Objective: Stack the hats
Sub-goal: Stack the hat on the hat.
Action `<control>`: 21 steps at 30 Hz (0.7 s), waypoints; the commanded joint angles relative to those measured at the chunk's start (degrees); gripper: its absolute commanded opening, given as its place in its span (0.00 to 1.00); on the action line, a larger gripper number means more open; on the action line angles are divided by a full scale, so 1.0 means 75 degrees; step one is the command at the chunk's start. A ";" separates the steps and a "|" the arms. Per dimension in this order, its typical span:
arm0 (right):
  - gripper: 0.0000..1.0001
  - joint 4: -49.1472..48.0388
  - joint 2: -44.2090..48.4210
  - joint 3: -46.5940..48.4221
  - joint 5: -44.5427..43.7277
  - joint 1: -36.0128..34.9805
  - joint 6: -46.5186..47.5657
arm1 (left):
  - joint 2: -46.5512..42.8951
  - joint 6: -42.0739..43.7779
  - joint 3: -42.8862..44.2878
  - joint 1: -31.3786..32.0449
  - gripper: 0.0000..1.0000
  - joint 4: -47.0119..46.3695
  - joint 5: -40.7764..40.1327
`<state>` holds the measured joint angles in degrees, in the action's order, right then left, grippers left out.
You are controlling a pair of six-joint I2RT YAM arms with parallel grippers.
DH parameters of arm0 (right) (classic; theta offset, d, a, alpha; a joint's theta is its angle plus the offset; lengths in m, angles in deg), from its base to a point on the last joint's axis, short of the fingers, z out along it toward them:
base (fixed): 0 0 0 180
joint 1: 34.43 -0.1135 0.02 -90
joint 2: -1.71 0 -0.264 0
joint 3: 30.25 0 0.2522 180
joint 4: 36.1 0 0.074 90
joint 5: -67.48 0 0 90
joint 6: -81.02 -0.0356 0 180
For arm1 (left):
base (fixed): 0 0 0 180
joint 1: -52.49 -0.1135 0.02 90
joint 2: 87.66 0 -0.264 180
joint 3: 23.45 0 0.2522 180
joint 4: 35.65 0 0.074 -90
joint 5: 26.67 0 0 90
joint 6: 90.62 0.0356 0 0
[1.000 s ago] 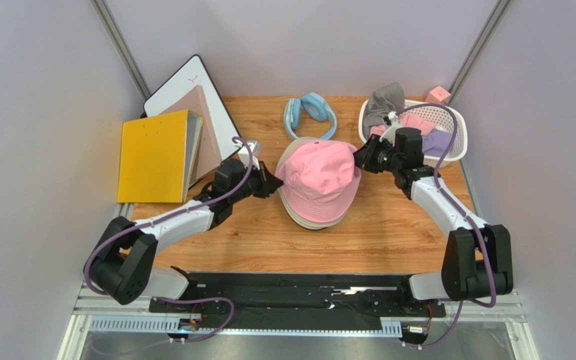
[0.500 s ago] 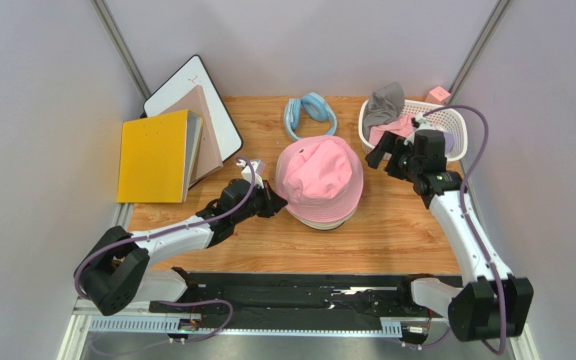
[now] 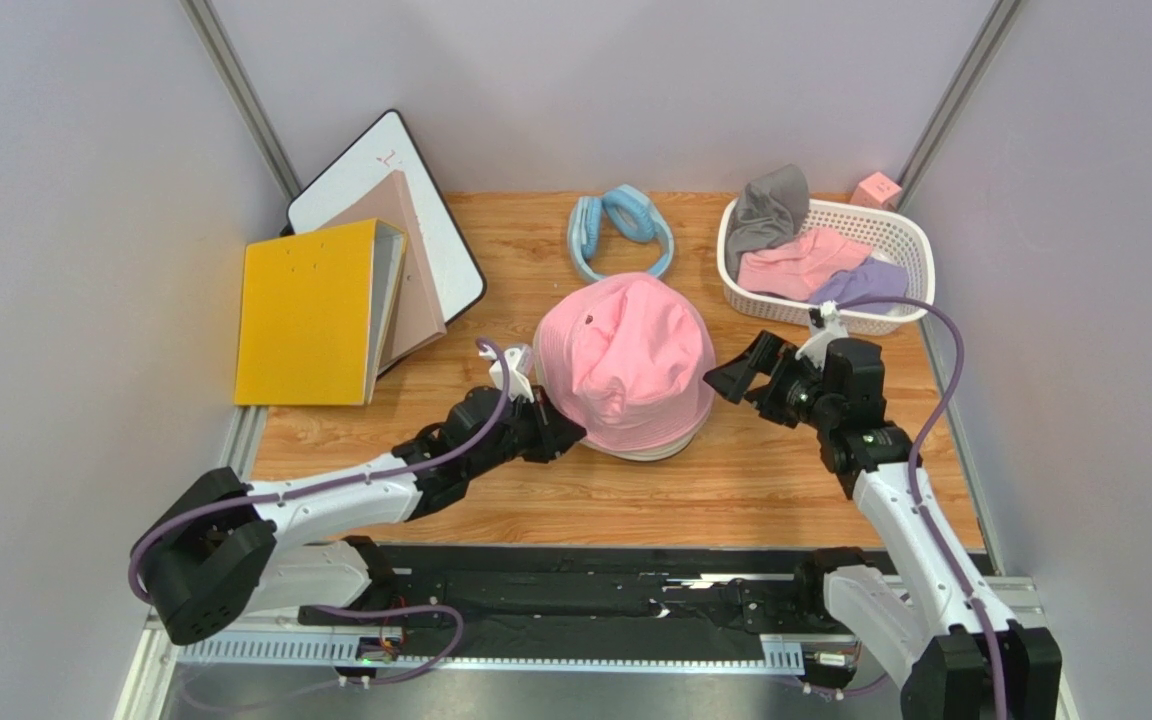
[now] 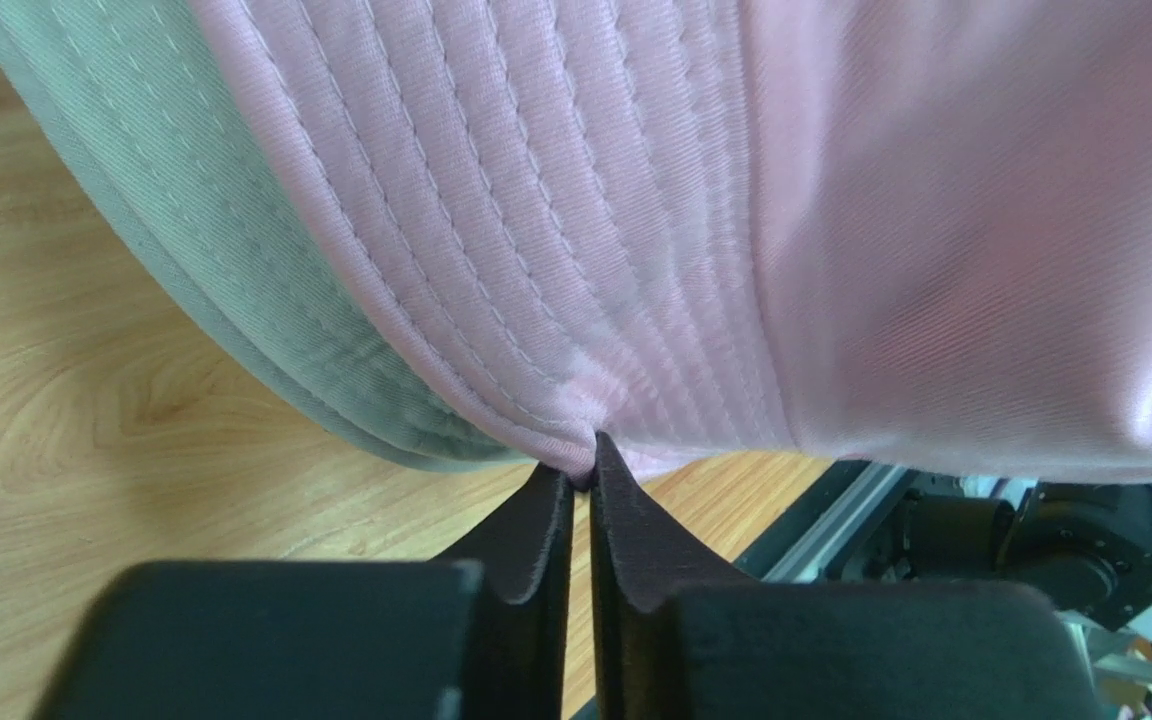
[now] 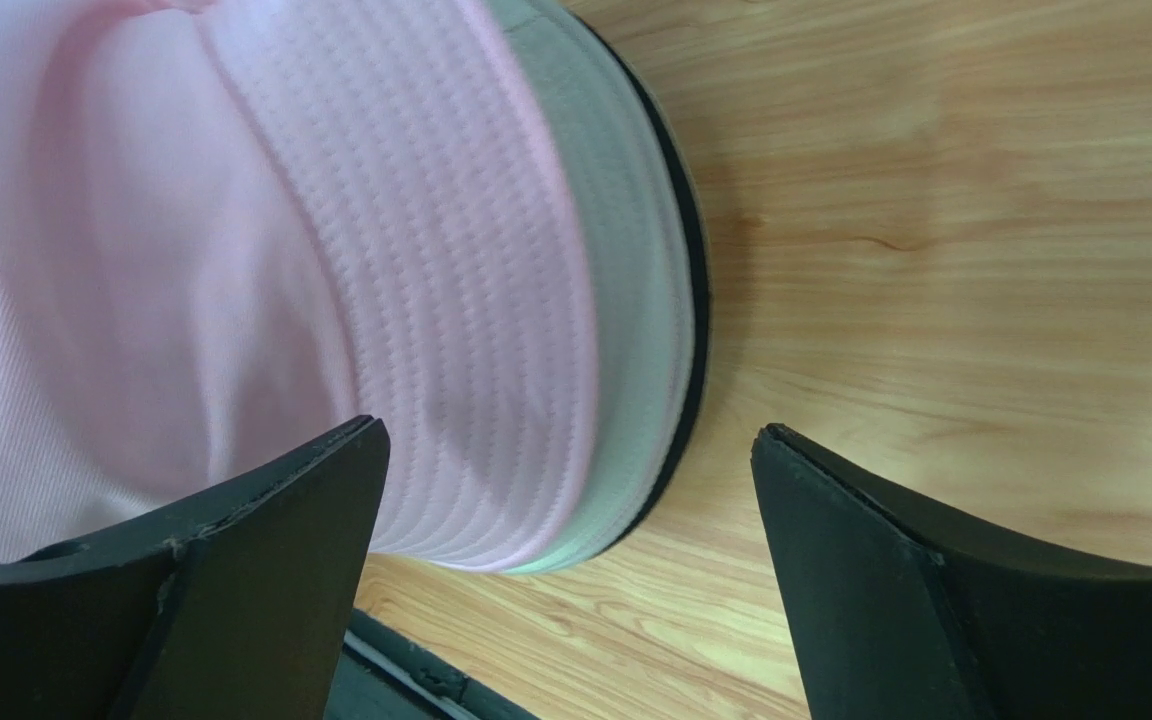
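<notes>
Pink fabric bucket hat (image 3: pixel 627 360) crowns the stacked hats (image 5: pixel 620 300) at the centre of the tabletop (image 3: pixel 755 483); my left fingers (image 4: pixel 537 525) pinch its brim at 7 o'clock, right fingers (image 5: pixel 868 570) gape empty at 3 o'clock. I'd tug gently to square it, then release

Woven cloth of pink hat (image 3: pixel 630 357) catching a soft sheen, brim row-stitched; wooden table (image 3: pixel 778 473) showing smooth, faintly glossy grain.

Pink hat (image 3: pixel 627 360) crown-up atop pale hat (image 3: pixel 657 449); grey cloth (image 3: pixel 770 207), pink cloth (image 3: pixel 800 258), lavender cloth (image 3: pixel 868 281) in basket (image 3: pixel 781 312).
</notes>
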<state>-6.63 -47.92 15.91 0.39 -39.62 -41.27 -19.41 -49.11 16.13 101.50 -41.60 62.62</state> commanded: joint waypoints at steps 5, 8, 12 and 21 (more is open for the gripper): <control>0.96 -0.2655 -0.0496 -0.0289 0.1467 0.0118 -0.0732 | -0.1539 -0.0156 -0.0525 0.0109 0.53 0.1266 -0.0408; 0.95 -0.2890 -0.0800 -0.0336 0.1491 0.0200 -0.0768 | -0.2418 0.0019 -0.0455 0.0098 0.65 0.2319 -0.0748; 0.93 -0.3300 -0.1187 -0.0535 0.1596 0.0399 -0.0862 | -0.3368 0.0184 -0.0361 -0.0311 0.68 0.2990 -0.0727; 0.80 -0.4507 -0.1832 -0.0793 0.2345 0.0842 -0.1143 | -0.3019 0.0841 0.0131 -0.2901 0.74 0.1528 0.2046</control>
<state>-31.94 -60.46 9.95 13.62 -35.07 -48.27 -45.29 -45.16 14.82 84.72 -21.77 65.06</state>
